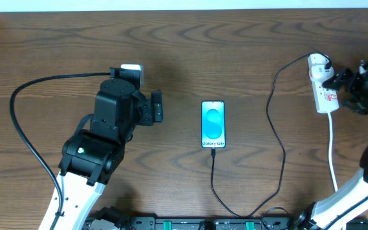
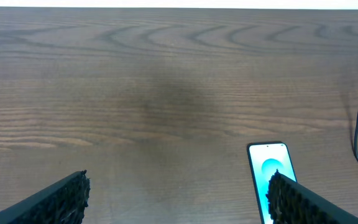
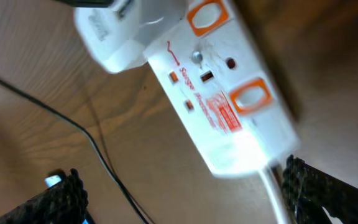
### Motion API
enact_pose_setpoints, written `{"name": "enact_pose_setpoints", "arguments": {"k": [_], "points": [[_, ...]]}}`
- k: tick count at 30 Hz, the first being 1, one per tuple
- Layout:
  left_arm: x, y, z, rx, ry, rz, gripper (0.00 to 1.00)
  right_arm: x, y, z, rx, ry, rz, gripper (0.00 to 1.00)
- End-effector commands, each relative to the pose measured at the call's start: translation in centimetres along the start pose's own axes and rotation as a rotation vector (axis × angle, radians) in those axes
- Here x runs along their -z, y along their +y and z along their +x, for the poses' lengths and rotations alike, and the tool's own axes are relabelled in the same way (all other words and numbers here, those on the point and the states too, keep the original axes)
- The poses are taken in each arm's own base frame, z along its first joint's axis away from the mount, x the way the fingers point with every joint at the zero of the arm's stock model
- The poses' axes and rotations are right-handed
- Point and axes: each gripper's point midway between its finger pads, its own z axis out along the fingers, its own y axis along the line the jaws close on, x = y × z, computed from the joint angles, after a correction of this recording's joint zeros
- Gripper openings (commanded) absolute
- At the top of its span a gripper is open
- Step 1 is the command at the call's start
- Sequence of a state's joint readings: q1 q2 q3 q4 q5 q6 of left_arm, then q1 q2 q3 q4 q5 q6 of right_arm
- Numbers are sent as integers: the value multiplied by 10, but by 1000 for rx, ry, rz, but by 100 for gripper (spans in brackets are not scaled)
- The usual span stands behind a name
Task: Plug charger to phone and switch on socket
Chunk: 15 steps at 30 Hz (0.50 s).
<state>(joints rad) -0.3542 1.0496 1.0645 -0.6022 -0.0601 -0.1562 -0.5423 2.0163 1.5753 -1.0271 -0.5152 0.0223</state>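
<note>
The phone [image 1: 213, 124] lies flat mid-table, its blue screen lit, also visible in the left wrist view as the phone [image 2: 268, 163]. The charger cable [image 1: 275, 131] meets the phone's near edge, loops toward me, then runs up to a white adapter [image 1: 318, 63] on the socket [image 1: 326, 94]. My left gripper [image 1: 158, 107] stands open to the left of the phone, nothing between its fingers [image 2: 64, 198]. My right gripper [image 1: 342, 89] hovers open just right of the socket [image 3: 225, 99], whose orange switches face the camera. The adapter [image 3: 114, 34] and charger cable [image 3: 95, 140] show there too.
The socket's white cord [image 1: 331, 150] runs toward the near edge beside the right arm. A thick black robot cable [image 1: 24, 121] arcs around the left arm. The table's far edge [image 1: 184, 9] is at the top.
</note>
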Motion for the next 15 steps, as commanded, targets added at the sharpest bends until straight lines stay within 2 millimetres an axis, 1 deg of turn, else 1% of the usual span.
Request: {"name": "enact_pose_setpoints", "arguments": {"k": [1,6,10,12,15], "points": [[0,4,-2,-8,-5,-21,91,57,15,-6,60,-135,92,99],[0,4,-2,-8,-5,-21,91,112,45,4,123,-262,98,99],[0,4,-2,-8,-5,-21,91,148,68,21,164,-338,79,99],[0,4,-2,-8,-5,-21,91,164,76,30,181,-371,80,99],[0,4,-2,-8,-5,-21,91,179,85,38,202,-413,79,99]]}}
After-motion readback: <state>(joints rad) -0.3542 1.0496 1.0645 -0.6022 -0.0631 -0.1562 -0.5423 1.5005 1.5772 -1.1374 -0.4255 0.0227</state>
